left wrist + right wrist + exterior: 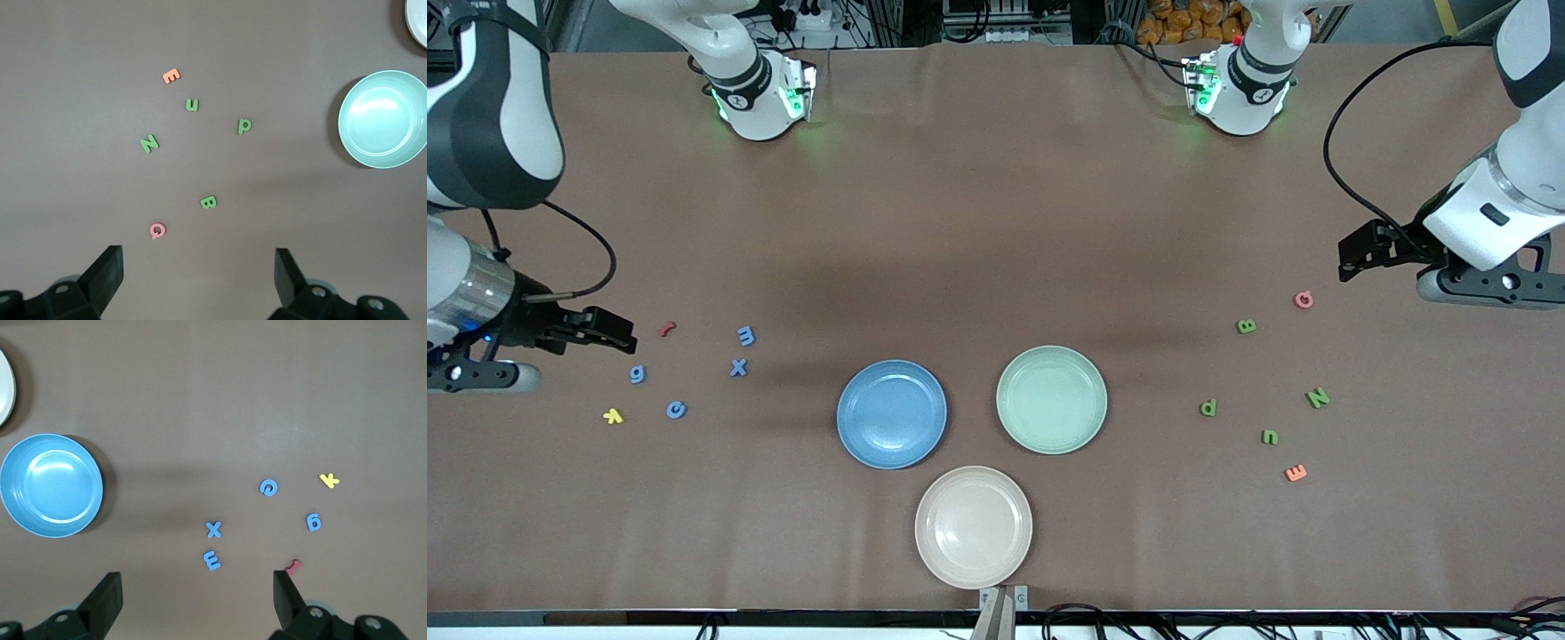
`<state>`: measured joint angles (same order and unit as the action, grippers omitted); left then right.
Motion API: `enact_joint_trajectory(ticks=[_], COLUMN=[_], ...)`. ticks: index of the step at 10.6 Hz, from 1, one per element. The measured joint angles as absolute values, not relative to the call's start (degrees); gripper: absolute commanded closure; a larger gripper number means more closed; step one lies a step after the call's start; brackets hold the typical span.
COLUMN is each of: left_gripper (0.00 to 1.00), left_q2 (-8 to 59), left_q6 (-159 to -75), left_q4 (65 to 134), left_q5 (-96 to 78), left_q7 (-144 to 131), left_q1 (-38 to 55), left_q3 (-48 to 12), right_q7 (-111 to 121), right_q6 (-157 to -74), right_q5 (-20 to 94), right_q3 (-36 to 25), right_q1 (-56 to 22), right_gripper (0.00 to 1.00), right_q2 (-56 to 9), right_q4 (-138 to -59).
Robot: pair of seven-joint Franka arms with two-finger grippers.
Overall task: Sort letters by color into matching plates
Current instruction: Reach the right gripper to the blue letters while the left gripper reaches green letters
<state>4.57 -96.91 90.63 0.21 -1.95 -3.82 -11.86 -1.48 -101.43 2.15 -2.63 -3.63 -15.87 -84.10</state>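
Blue plate (891, 414) and green plate (1051, 399) are lying side by side mid-table, both empty; a beige plate (973, 526) is sitting nearer the front camera, just beside both. Four blue letters (738, 367) are lying toward the right arm's end, mingling with a red letter (666, 329) and a yellow letter (612, 415). Four green letters (1208, 407) are lying toward the left arm's end, with a pink letter (1304, 300) and an orange letter (1296, 473) among them. Right gripper (197, 600) is hanging over bare table beside the blue letters, fingers spread, holding nothing. Left gripper (199, 277) is hovering by the pink letter, fingers likewise spread and empty
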Motion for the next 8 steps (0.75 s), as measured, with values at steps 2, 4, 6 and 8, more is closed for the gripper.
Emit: enact_joint_trajectory(ticks=[2,4,6,8], left_gripper=[0.0,0.0,0.0,0.0], left_q2=[4.6,4.6,4.6,4.7], left_q6=[-96.9,-96.9,-96.9,-96.9], left_q4=[90.6,90.6,90.5,90.5], left_q5=[0.2,0.2,0.2,0.2], left_q7=[-1.9,-1.9,-1.9,-1.9], left_q1=[-3.8,-3.8,-3.8,-3.8], left_q3=[-11.9,-11.9,-11.9,-11.9], right_q7=[0.0,2.5,3.9,4.2], right_q6=[-105.1,-108.1,-111.6,-116.8], right_q5=[2.1,2.1,2.1,2.1], right_q3=[-2.7,-2.8,-2.9,-2.9], right_q1=[-3.6,-3.5,-3.4,-3.4], right_gripper=[0.0,0.0,0.0,0.0], right_q2=[-16.2,-16.8,-17.3,-17.5], right_q4=[-87.4,-90.6,-93.6,-97.3])
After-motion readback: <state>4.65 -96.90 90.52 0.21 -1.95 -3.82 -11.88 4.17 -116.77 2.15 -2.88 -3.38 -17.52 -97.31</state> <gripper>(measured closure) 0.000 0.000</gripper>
